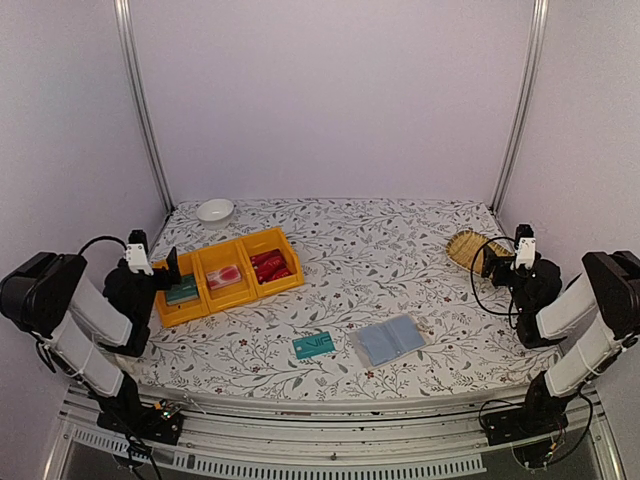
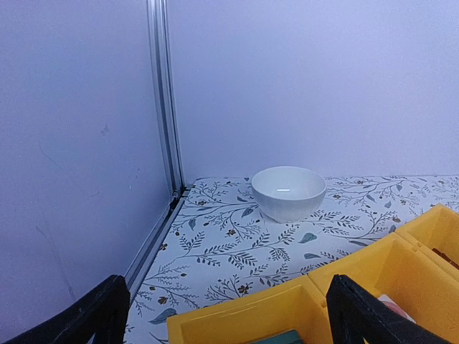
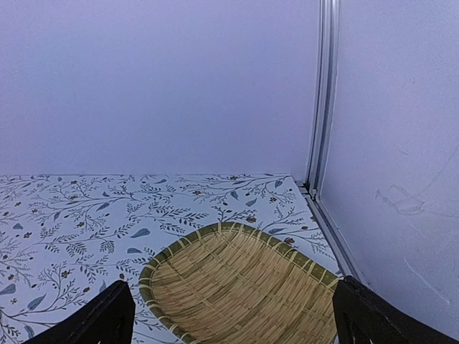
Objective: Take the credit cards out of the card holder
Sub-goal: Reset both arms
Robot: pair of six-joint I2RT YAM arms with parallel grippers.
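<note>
Approach step, I judge; left pincer [image 2: 229, 304] and right pincer [image 3: 233, 304] gape empty; next, one should pin the open card holder [image 1: 390, 340].

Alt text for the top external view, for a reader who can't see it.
An open card holder and a teal credit card lie apart near the front of a floral table. The left gripper, open, sits over yellow bins; the right gripper, open, faces a straw basket.
</note>
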